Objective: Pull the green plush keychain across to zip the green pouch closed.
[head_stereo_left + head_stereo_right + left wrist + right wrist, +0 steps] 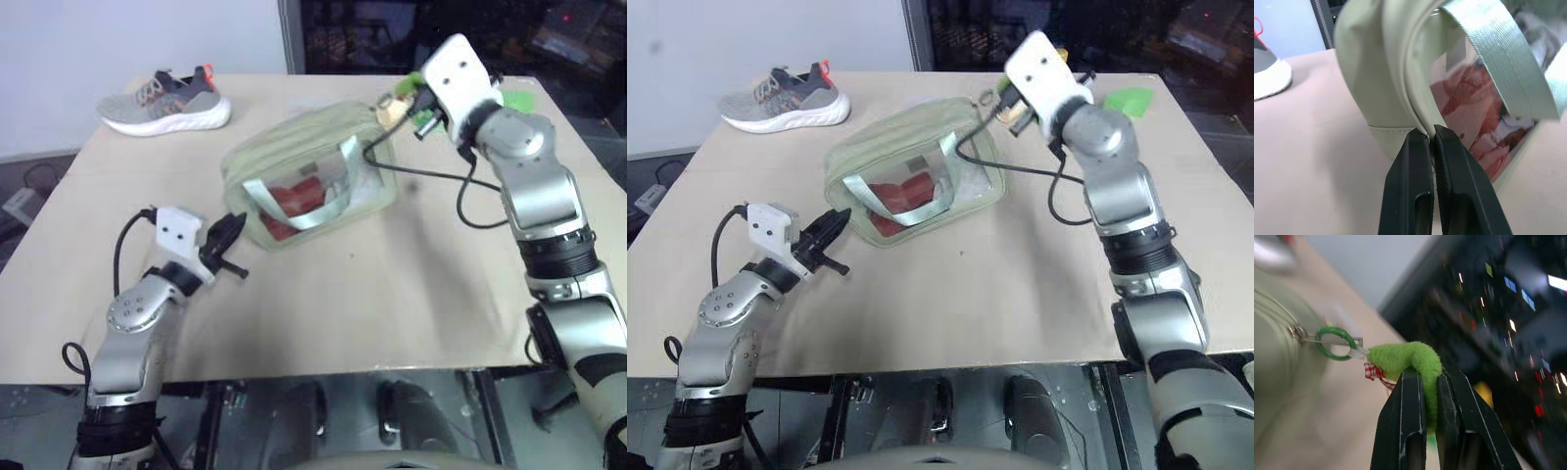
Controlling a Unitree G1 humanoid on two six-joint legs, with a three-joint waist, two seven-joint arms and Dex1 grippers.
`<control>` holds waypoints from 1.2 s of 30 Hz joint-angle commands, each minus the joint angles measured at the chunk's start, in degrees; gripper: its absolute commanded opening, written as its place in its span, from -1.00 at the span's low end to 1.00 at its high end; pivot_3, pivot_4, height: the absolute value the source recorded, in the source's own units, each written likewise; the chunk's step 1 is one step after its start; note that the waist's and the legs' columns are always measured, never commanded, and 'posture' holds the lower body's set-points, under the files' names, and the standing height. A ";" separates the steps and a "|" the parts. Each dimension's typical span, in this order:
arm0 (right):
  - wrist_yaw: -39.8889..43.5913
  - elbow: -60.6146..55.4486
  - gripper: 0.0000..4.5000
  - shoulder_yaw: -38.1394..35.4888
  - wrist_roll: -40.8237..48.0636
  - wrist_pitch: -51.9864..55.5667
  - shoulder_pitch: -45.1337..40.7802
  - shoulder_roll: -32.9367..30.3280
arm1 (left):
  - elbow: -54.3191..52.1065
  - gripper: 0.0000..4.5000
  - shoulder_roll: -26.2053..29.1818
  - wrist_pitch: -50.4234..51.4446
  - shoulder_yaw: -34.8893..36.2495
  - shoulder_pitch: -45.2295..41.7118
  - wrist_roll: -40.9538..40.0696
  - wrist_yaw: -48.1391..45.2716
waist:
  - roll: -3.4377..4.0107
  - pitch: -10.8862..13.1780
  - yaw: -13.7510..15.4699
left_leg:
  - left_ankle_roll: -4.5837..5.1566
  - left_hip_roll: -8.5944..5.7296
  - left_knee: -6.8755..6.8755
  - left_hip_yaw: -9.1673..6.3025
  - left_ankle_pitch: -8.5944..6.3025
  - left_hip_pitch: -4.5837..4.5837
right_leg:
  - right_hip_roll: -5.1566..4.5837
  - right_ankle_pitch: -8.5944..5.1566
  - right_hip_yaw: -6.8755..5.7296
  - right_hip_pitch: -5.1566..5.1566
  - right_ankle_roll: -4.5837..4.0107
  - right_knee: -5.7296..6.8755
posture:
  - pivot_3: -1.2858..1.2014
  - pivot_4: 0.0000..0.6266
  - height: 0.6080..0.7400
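On the worktop (pixel 411 294): green pouch (pixel 304 157) mid-table | right gripper (pixel 1422 382) clamps green plush keychain (pixel 1410 360) at pouch's far right end | left gripper (pixel 1431 139) pinches pouch's near-left corner

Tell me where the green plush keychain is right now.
The green plush keychain is pinched in the right gripper, at the far right end of the green pouch in the head views, tied to its zipper by a small green ring.
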 commanded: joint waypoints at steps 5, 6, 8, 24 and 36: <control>-6.76 16.01 -0.95 1.33 -6.06 -9.31 7.54 -2.81 | 2.39 -1.00 0.07 2.04 1.19 -0.07 1.66 2.19 | -0.01 -0.03 -0.52 | 0.00 -0.01 0.00 0.00 0.00 0.02 | 0.05 0.03 0.04 0.02 0.06 0.01 | 0.03 -0.52 1.00; -6.61 17.42 -0.95 2.92 -7.25 -10.25 9.00 -2.81 | 2.36 -1.00 0.01 2.17 1.16 -0.36 1.67 2.29 | -0.01 -0.04 -0.55 | 0.01 -0.02 0.00 0.01 0.00 0.03 | 0.03 0.03 0.08 0.04 0.07 0.00 | 0.03 -0.52 1.00; -6.48 19.30 -0.95 5.97 -9.90 -12.24 11.18 -3.22 | 2.24 -1.00 -0.06 2.46 1.24 -0.66 1.48 2.47 | 0.00 -0.05 -0.55 | 0.01 -0.02 0.00 0.00 0.00 0.03 | 0.00 0.03 0.09 0.04 0.08 0.00 | 0.03 -0.52 1.00; 8.71 7.50 -0.40 0.55 1.72 -14.63 17.58 -3.57 | -1.63 -0.67 1.34 2.01 0.84 -1.22 -4.53 -5.36 | 0.01 -0.12 0.21 | 0.01 0.06 -0.09 -0.13 -0.02 0.80 | -0.03 -0.25 0.04 0.83 0.06 -0.13 | 0.03 -0.52 1.00; 26.61 -7.54 0.97 -10.10 18.04 -7.80 27.84 -12.88 | -16.67 0.48 7.24 9.18 5.95 11.87 -17.03 -14.79 | 0.03 -0.02 0.73 | 0.05 0.01 -0.12 -0.12 -0.04 -0.10 | -0.05 -0.18 0.00 0.05 -0.03 -0.30 | 0.03 -0.52 1.00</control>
